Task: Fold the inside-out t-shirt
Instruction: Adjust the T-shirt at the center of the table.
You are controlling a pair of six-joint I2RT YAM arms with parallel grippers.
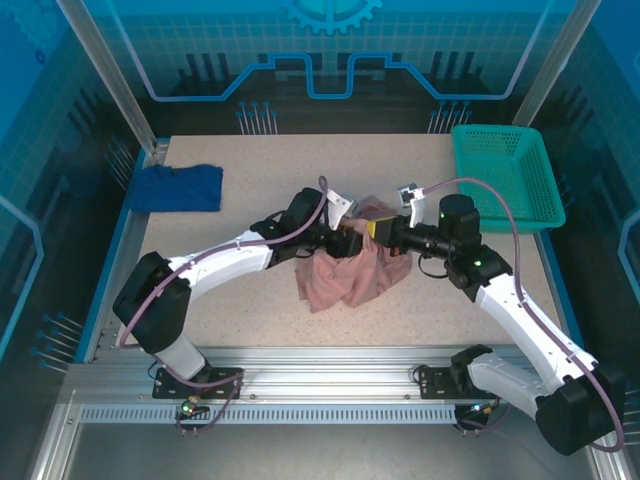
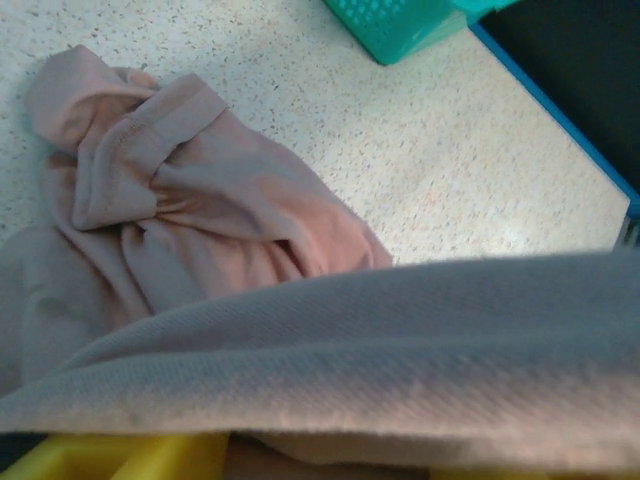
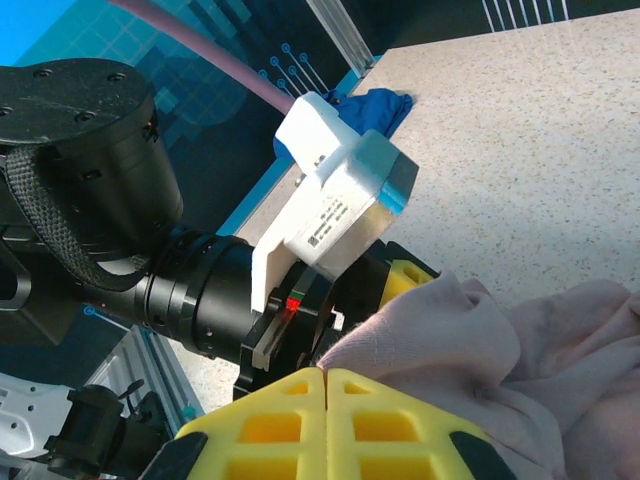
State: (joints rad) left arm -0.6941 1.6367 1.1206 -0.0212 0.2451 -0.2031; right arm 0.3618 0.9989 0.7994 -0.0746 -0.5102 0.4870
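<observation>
One speckled table [image 1: 250, 330] is carrying three loose things: one dusty-pink t-shirt [image 1: 345, 278], one dark blue cloth [image 1: 178, 187] and one teal mesh basket [image 1: 505, 180]. Two robot arms are reaching over it, the left arm [image 1: 225, 258] and the right arm [image 1: 520, 310]. Each is bearing one two-finger gripper, the left gripper [image 1: 350, 240] and the right gripper [image 3: 325, 380], making two. Each wrist is carrying one white camera housing, the left housing [image 3: 340, 195] and the right housing [image 1: 410, 193], again making two.
</observation>
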